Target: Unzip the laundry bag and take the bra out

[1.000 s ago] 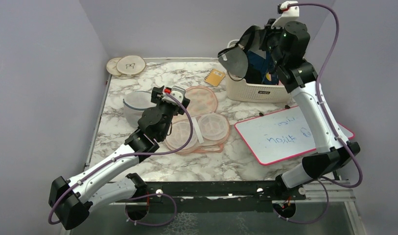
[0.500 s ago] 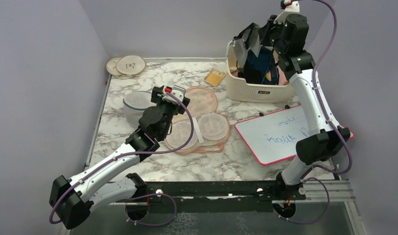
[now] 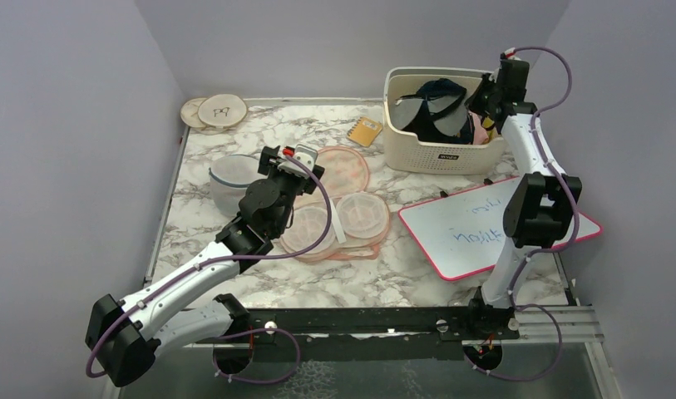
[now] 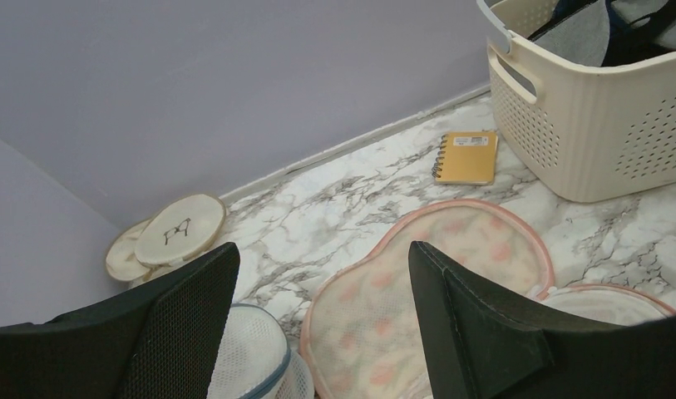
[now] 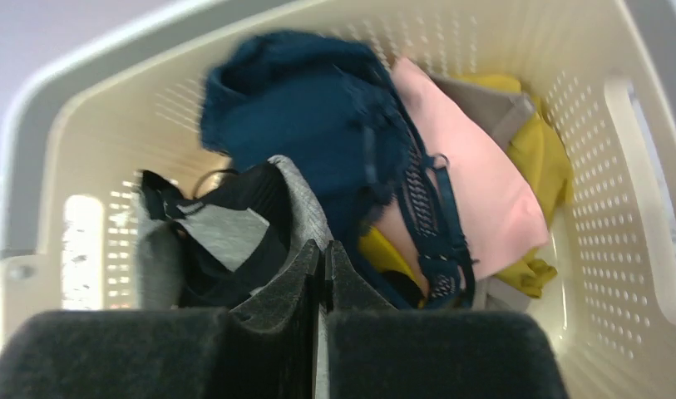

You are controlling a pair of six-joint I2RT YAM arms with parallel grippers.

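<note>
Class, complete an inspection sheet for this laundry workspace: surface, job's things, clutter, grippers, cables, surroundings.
Surface: marble-patterned table, level.
Job's things: laundry bag lies flat mid-table, partly under the left arm, zip state not visible; grey and black bra sits in the cream basket.
Clutter: white mesh dome, yellow notebook, round cream fabric pouches, whiteboard.
Grippers: left gripper open over the bag, holding nothing; right gripper shut inside the basket, tips at the bra, grip unclear.
Cables: purple cables run along both arms; the left one loops over the bag.
Surroundings: plain lavender walls on three sides.
</note>
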